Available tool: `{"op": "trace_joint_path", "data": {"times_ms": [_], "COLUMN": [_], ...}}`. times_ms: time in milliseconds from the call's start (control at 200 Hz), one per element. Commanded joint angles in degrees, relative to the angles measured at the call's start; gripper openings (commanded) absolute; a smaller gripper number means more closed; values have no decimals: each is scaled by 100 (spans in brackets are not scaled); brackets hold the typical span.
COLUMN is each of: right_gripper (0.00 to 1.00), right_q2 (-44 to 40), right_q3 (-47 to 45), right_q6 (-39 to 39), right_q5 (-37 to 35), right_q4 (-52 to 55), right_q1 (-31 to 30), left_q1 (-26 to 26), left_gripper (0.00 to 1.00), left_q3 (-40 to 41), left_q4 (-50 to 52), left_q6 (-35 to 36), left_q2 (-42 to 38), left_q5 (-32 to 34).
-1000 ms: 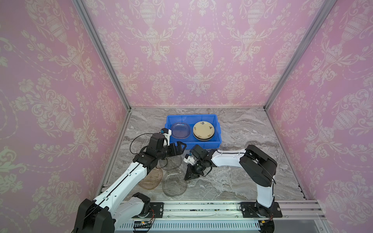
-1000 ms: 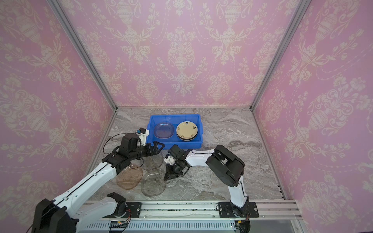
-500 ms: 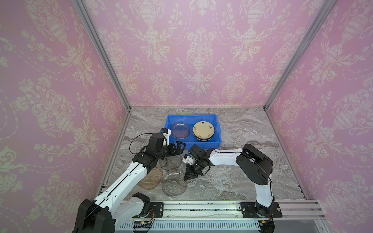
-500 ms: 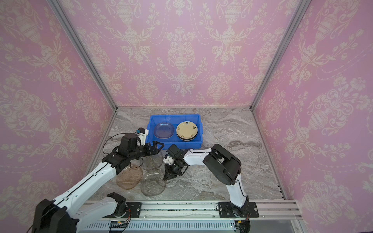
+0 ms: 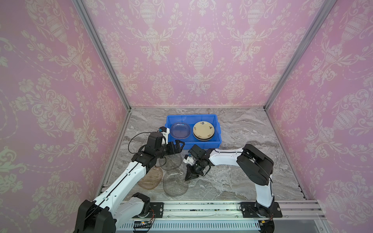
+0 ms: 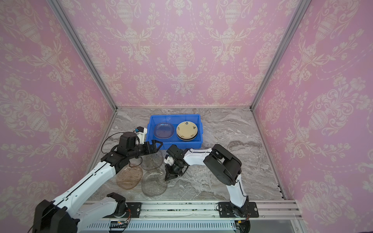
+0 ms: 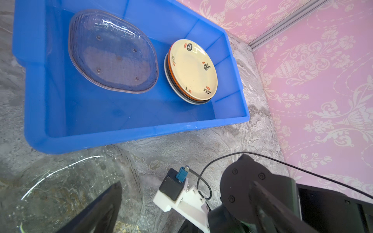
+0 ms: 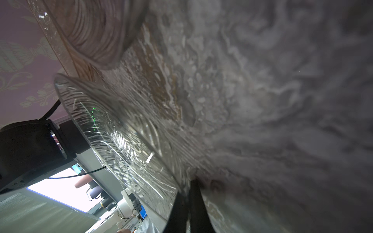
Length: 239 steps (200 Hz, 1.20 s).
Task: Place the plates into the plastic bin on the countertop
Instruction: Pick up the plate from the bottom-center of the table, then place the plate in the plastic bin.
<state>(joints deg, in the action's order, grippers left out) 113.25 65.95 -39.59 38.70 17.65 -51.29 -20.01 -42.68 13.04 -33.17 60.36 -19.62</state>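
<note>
Right pincer (image 5: 188, 178) pinched shut on rim of clear ribbed glass plate (image 5: 175, 183), on veined marble surface (image 5: 232, 175) near blue plastic bin (image 5: 191, 117); we see left pincer (image 5: 179, 146) gaping by smoky oval plate (image 5: 170, 161).

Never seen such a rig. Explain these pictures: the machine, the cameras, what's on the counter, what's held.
A left arm and a right arm, both robotic, stand on a rail, each ending in a claw. Two pictures look down from overhead; the other two come from cameras on the wrists. On the marble countertop sits a blue bin holding a clear plate and a stack topped by a cream plate. Three more lie outside: an amber plate, a grey plate and, nearest the rail, a ridged glass plate. The right claw is shut on the ridged glass plate's rim; the left claw is open, holding nothing.
</note>
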Motion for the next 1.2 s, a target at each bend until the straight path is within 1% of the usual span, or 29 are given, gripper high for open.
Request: {"op": "trace_joint_path", "data": {"times_ms": [0, 80, 95, 140, 160, 230, 330, 440, 520, 600, 701, 826, 891, 966, 1006, 1191], "right_gripper": [0, 0, 0, 0, 0, 0, 0, 0, 0, 0, 0, 0, 0, 0, 0, 0], "right_q2": [-394, -701, -755, -925, -995, -1197, -1377, -1325, -990, -542, 227, 1567, 2105, 2429, 2499, 2465], "right_q3": [76, 75, 263, 399, 481, 862, 1698, 2891, 3875, 4773, 5941, 7818, 8467, 8591, 8457, 7679], "right_q6": [349, 469, 493, 500, 680, 847, 1053, 1262, 1322, 1193, 1041, 854, 725, 568, 352, 183], "right_q5": [-509, -726, -772, -941, -1016, -1288, -1591, -2047, -2305, -2406, -2328, -2044, -1927, -1743, -1663, -1594], "right_q4": [872, 1366, 1465, 1848, 2050, 2746, 3726, 4616, 4991, 4950, 4813, 5052, 5071, 4838, 4655, 3902], "right_q1": [-45, -44, -40, -34, -23, 42, 303, 812, 1296, 1644, 1872, 2050, 2111, 2188, 2224, 2290], "left_q1": [117, 240, 261, 338, 367, 501, 760, 995, 1079, 1089, 1093, 1113, 1144, 1165, 1175, 1201], "left_gripper": [99, 99, 99, 99, 99, 99, 99, 99, 99, 99, 99, 99, 99, 99, 99, 99], "left_q3": [-400, -656, -698, -805, -841, -950, -1047, -1129, -1197, -1325, -1308, -1340, -1353, -1342, -1308, -1112], "left_q4": [162, 261, 264, 240, 219, 33, -355, -811, -1141, -1276, -1511, -1543, -1528, -1480, -1496, -1762], "left_q6": [394, 565, 592, 674, 698, 726, 630, 449, 289, 269, 254, 284, 309, 350, 355, 271], "left_q2": [68, 208, 241, 343, 373, 438, 472, 575, 709, 923, 1109, 1234, 1239, 1233, 1224, 1343], "left_q5": [154, 290, 304, 320, 325, 320, 259, 119, 3, -63, -73, -45, -16, 50, 73, 35]}}
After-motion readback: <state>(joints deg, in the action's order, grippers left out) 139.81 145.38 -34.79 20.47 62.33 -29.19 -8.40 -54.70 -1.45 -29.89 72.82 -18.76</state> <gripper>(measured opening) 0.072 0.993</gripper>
